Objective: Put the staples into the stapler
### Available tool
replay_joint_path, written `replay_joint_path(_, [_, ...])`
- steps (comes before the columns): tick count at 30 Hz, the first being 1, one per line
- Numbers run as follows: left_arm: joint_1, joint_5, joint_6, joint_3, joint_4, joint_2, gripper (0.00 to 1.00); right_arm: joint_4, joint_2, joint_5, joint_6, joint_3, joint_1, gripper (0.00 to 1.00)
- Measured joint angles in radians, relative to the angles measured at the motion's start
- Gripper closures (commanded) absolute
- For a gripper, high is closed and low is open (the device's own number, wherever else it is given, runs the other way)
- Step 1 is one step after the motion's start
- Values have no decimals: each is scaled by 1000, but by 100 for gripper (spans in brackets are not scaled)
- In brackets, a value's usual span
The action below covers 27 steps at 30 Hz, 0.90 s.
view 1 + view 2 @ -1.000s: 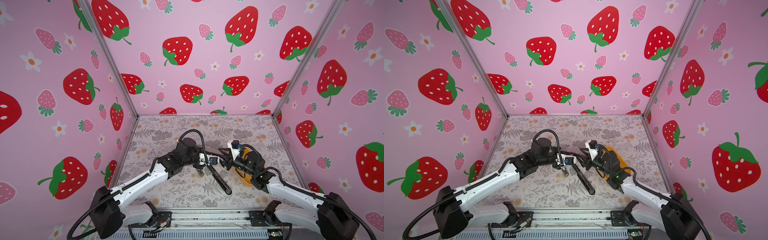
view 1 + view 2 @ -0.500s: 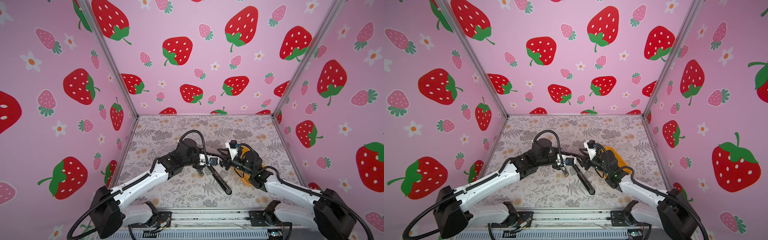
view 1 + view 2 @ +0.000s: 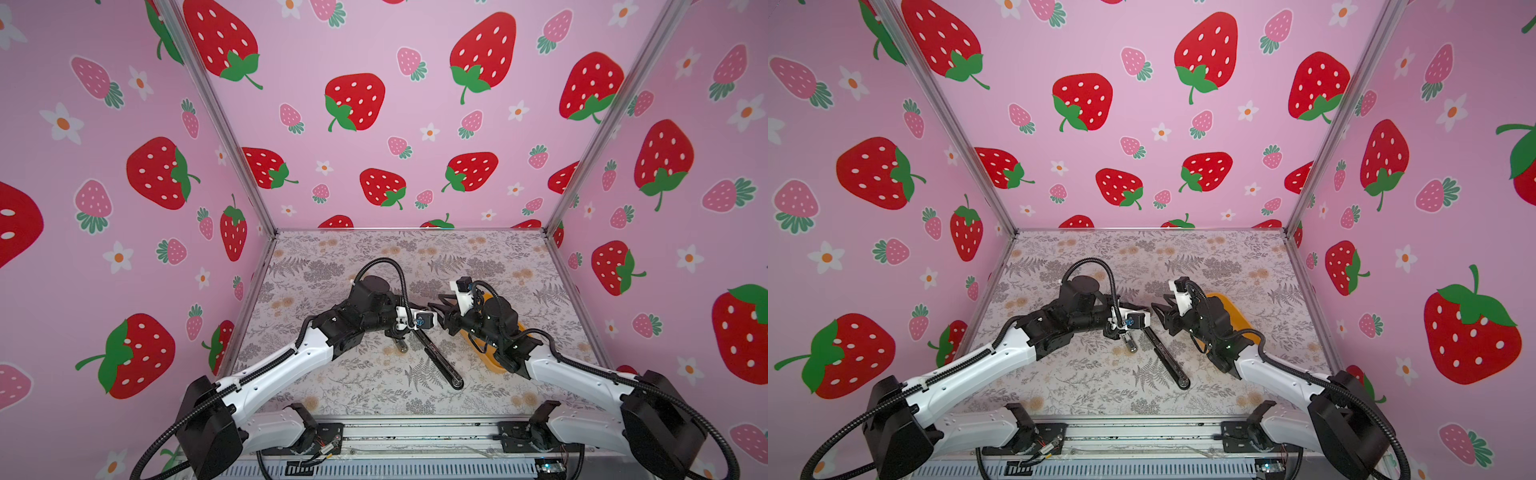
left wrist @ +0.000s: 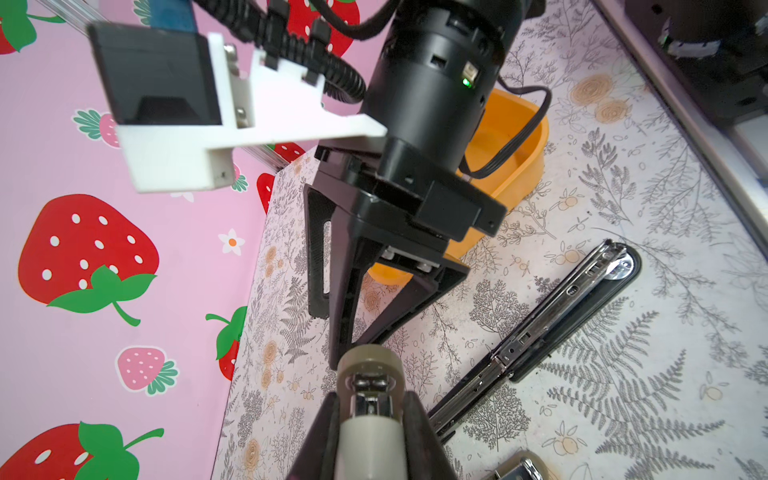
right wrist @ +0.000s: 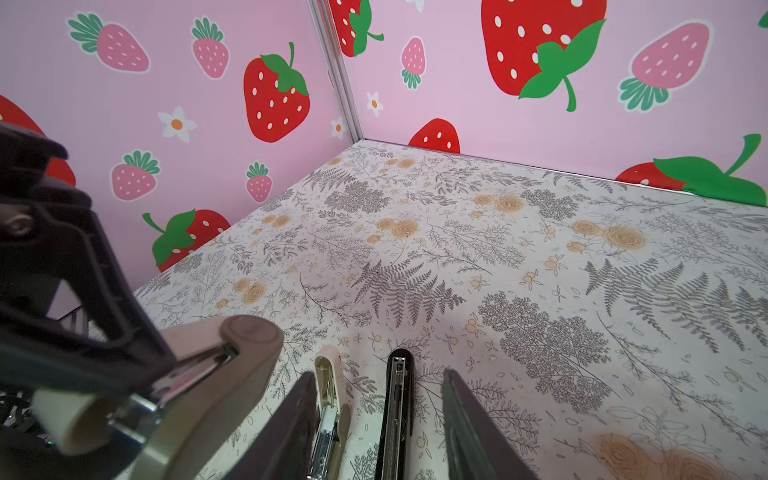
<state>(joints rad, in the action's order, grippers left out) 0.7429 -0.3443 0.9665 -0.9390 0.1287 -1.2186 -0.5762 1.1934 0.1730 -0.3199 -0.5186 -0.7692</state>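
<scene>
Stapler [image 3: 440, 362], black and steel-railed, lies open; our left gripper [image 4: 371, 409] clamps a beige plastic arm [image 5: 232, 353]; right gripper [image 5: 378, 374], half-spread and empty, should work on that arm.

Bright even light, soft shadows, wide-angle edge distortion, wrist-view foreground blurred

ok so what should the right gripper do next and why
Probably keep the right gripper by the beige part and work on it. Its jaws stand open and empty, no staples show by the stapler, and the left gripper is shut on the beige part.
</scene>
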Motion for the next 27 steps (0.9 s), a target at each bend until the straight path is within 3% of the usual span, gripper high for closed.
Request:
replay_joint_path(5, [-3, 11, 2, -1, 9, -8, 100, 26, -14, -38, 0, 1, 0, 51])
replay_joint_path(9, [-3, 31, 1, -4, 15, -26, 100, 27, -87, -54, -3, 8, 0, 58])
replay_joint_path(27, [21, 83, 10, -29, 55, -48, 100, 8, -92, 48, 4, 8, -40, 55])
